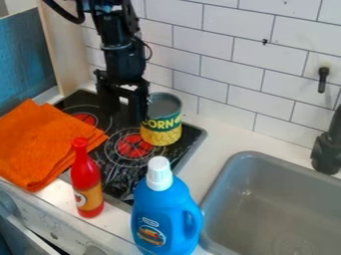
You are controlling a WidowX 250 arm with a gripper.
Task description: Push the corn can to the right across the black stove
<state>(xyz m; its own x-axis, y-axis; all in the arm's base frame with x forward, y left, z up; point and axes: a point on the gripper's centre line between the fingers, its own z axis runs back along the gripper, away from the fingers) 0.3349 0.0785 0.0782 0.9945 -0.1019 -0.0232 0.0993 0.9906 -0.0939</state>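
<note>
**Can upright on the stove, tool spread right beside it**

Corn can (162, 125) is standing upright on the rear right of the black stove top (120, 174), at the outer edge of the right burner. Sides below are as the camera view shows them.

Handling, my read: stiff round wall, won't squash under a normal squeeze. Weight unknown from here; moderately heavy if full, light if empty. Smooth label could slip, and a round body will roll out of an off-centre pinch. Not fragile. Best hold: straight across the body at mid-height, one finger each side, centred on the can's axis. I'd avoid the rim, thin bite there and it would tip.

Tool (124, 115): hanging down over the rear of the stove, fingers spread with a visible gap, nothing pinched. Right finger is just beside the can's left side; can't tell if it's touching. The can sits outside the gap, so I don't have it straddled.

Arm (121, 50): comes in from the top edge, left of centre, near vertical, close to the tiled wall (230, 60).

Around it: orange cloth (43, 142) folded over the left part of the stove. Red bottle (87, 184) upright at the stove's front edge. Blue bottle (160, 216), white cap, upright in front, near the sink (266, 204). Faucet (326, 152) at the far right, well apart from the tool.
</note>
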